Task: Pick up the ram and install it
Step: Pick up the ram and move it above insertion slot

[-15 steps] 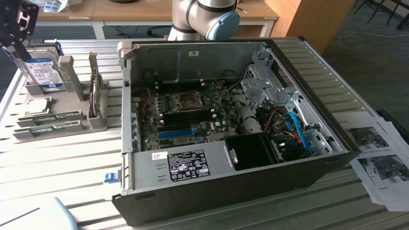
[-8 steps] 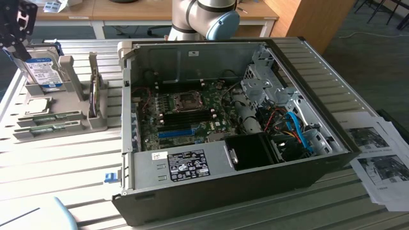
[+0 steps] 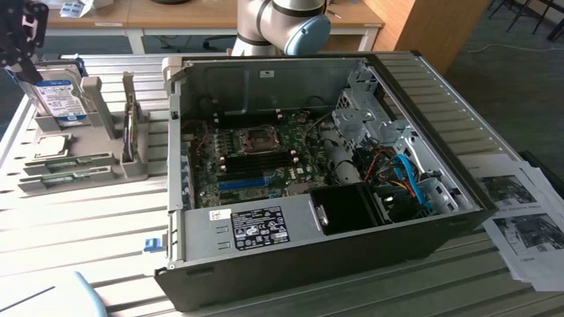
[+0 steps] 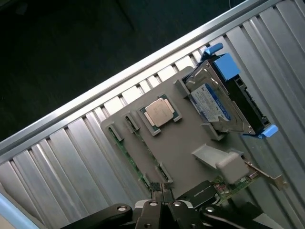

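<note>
- Open computer case (image 3: 352, 257) stands nearest, to the exterior view's right of the gray holder (image 3: 97, 179); it contains one motherboard (image 3: 255, 162), blue cables (image 3: 407, 175) and a black fan box (image 3: 352, 208).
- On the gray holder: two ram sticks (image 3: 66, 161), long, thin, green with white labels, standing on their long edges; one CPU chip (image 3: 51, 144); one hard drive (image 3: 57, 99) upright.
- Wrist view: gripper (image 4: 160, 188), jaws pressed together on nothing, hangs over the gray holder's edge by a green ram stick (image 4: 125, 151).
</note>
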